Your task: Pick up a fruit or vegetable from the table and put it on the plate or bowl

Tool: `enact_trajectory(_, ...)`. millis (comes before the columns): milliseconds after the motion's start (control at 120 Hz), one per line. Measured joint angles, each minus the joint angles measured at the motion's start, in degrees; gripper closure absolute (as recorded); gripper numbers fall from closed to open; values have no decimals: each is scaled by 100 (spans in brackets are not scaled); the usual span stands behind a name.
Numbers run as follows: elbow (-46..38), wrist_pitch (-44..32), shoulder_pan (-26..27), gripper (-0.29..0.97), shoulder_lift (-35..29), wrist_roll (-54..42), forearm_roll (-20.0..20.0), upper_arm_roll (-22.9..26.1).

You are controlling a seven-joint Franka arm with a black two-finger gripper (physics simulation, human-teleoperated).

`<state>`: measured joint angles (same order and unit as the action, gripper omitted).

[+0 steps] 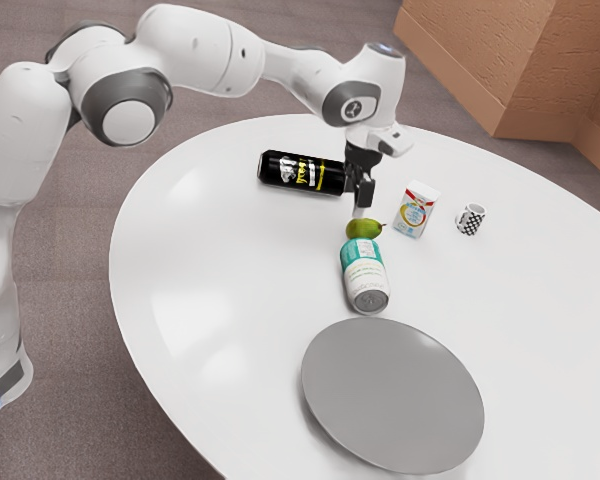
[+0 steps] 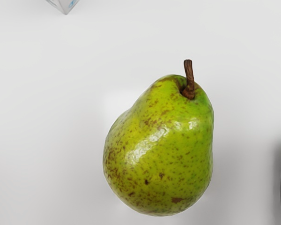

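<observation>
Black end effector (image 1: pixel 361 210) hangs directly over the green pear (image 1: pixel 365 229).

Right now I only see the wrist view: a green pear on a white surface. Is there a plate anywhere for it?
Observer: Yes, a grey plate lies empty, below the pear in the exterior view.
Operator: Is anything in the way?
Observer: A teal can lies on its side between the pear and the plate.
Operator: And where is the robot's hand?
Observer: The gripper hangs just above the pear.
</observation>
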<state>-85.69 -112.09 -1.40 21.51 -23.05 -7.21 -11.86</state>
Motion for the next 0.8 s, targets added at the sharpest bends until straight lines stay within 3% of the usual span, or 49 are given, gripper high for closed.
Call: enact_trajectory(800, -68, -403, -53, 0, 158, 1, -115, 0)
